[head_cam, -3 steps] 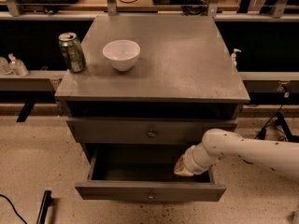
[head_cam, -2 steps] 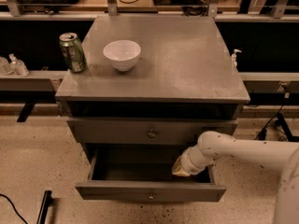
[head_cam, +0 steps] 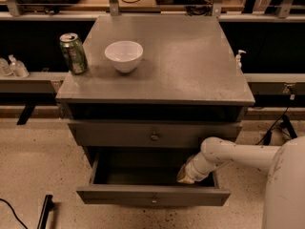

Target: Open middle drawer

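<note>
middle drawer [head_cam: 143,193]: pulled well out beneath the shut top drawer [head_cam: 119,133], so you see its dark inside | hand [head_cam: 185,176]: down inside that drawer at its right end, just behind the front panel; it is shut, but you cannot tell whether it grips anything | counter [head_cam: 190,66]: green can [head_cam: 73,53], white bowl [head_cam: 124,55]

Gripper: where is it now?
Camera view, lower right: the gripper sits inside the open middle drawer at its right end, below the closed top drawer.
</note>
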### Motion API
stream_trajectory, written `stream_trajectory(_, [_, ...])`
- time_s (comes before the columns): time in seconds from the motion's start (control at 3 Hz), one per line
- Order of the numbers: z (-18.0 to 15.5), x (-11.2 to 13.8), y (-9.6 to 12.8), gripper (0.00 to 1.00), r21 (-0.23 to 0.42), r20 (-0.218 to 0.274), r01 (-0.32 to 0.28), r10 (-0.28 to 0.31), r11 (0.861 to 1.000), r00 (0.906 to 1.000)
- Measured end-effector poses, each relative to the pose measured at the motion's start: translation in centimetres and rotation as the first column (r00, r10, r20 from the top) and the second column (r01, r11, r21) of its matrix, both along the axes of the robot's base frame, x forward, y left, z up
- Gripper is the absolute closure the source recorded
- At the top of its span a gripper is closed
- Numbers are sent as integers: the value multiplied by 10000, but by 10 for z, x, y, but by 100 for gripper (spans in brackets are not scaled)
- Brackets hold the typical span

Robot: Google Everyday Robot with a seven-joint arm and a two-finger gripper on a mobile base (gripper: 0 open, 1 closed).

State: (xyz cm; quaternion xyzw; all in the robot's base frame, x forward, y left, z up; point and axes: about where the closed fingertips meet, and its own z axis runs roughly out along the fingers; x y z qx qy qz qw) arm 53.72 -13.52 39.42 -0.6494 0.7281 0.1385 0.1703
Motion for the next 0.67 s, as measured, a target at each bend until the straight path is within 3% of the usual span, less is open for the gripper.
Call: stream_trajectory(0.67, [-10,-27,2,100,134,-897,-859,867,9962,9922])
